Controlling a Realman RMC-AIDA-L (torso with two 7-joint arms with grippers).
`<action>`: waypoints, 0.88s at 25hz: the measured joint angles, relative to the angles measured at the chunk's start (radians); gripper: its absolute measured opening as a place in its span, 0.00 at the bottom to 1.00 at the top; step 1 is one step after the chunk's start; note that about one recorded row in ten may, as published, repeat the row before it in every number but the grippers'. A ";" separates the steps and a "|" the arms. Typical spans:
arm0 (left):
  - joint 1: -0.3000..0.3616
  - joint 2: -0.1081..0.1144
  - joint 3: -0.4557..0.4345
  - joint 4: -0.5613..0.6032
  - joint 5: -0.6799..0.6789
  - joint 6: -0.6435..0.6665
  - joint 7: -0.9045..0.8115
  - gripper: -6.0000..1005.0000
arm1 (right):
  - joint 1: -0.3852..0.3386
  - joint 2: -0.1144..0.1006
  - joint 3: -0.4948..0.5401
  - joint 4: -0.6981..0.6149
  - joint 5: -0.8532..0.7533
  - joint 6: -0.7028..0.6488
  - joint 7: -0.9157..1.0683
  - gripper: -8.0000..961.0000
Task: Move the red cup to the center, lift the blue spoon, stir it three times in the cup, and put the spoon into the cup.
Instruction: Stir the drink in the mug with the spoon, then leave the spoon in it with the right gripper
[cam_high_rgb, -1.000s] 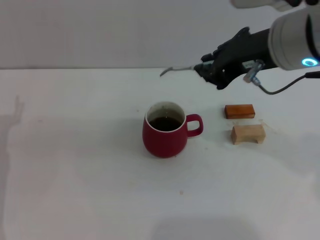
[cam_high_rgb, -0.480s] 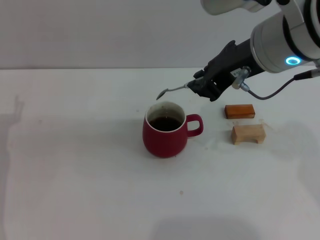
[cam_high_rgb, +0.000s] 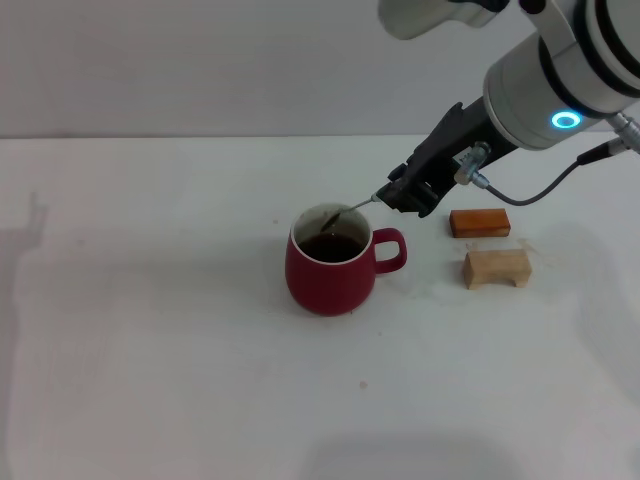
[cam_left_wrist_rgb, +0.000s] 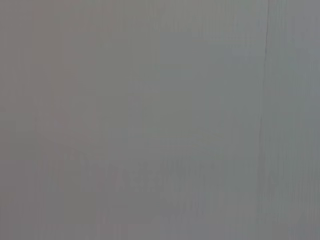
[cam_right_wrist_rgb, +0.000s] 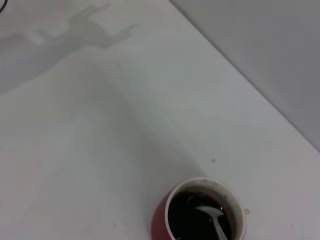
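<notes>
Right gripper (cam_high_rgb: 405, 194), right of centre: jaws clamped on the silver spoon (cam_high_rgb: 350, 208), slanted so its bowl dips inside the red cup (cam_high_rgb: 330, 270), mid-frame, for stirring. Left gripper unseen.

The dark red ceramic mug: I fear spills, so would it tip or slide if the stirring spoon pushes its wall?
The dark red ceramic mug looks squat and wide-based, so tipping seems unlikely. Dark liquid probably adds weight. On the smooth white table it might slide slightly.
</notes>
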 joint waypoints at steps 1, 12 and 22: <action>0.000 0.000 0.000 0.000 0.000 0.000 0.000 0.84 | 0.008 0.000 0.002 -0.012 0.000 0.001 -0.001 0.17; 0.004 0.000 -0.002 0.000 0.000 0.003 -0.001 0.84 | 0.128 -0.010 0.014 -0.209 0.000 -0.016 -0.025 0.17; -0.001 0.000 -0.006 0.000 0.000 -0.002 -0.003 0.84 | 0.284 -0.022 0.043 -0.472 -0.002 -0.065 -0.078 0.17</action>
